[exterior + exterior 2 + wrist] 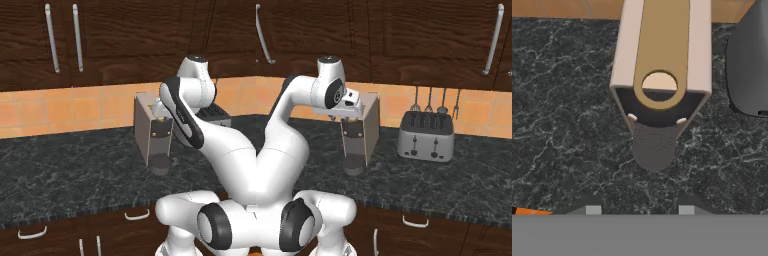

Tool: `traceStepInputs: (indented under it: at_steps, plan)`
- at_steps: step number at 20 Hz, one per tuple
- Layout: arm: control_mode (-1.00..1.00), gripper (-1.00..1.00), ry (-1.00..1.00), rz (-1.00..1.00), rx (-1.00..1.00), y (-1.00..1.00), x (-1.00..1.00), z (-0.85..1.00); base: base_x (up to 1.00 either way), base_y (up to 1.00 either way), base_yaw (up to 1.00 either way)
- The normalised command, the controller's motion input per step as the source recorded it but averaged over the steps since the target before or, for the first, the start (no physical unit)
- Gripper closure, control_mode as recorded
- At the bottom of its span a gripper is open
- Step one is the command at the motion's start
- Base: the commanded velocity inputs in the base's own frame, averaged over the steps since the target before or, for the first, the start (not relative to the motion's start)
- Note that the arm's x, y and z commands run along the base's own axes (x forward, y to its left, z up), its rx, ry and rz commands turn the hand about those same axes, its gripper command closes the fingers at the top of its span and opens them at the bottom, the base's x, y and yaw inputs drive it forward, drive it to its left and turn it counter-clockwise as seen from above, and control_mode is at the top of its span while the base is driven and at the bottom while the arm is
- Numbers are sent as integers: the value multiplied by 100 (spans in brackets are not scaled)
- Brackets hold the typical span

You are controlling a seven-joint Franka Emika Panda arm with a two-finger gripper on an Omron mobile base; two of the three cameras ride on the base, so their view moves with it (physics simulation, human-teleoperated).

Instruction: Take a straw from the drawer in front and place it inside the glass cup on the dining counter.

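Fingers (636,210) part-open and empty, pointing down at the granite counter (567,125) before the coffee machine (659,55).

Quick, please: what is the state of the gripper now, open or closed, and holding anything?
Gripper: open, fingers apart, holding nothing, above the dark granite counter.

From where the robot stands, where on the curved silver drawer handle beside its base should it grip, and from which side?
Probably the middle of the drawer handle, approached straight from the front. The bar runs sideways and appears to bow off the dark drawer front at mid-span, so closing above and below it there suits best.
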Motion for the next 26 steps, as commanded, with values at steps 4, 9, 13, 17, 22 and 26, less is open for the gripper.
traceStepInputs:
  at_steps: [4, 9, 13, 17, 22, 26]
  plan:
    - [100, -100, 0, 0, 0, 0, 0, 0, -12, 3, 0]
    - [100, -100, 0, 0, 0, 0, 0, 0, -96, 3, 2]
    - [100, -100, 0, 0, 0, 0, 0, 0, -19, -11, 43]
    - [100, -100, 0, 0, 0, 0, 0, 0, 13, -37, 72]
    - [100, -100, 0, 0, 0, 0, 0, 0, 3, -42, 76]
    - [100, -100, 0, 0, 0, 0, 0, 0, -2, -55, 75]
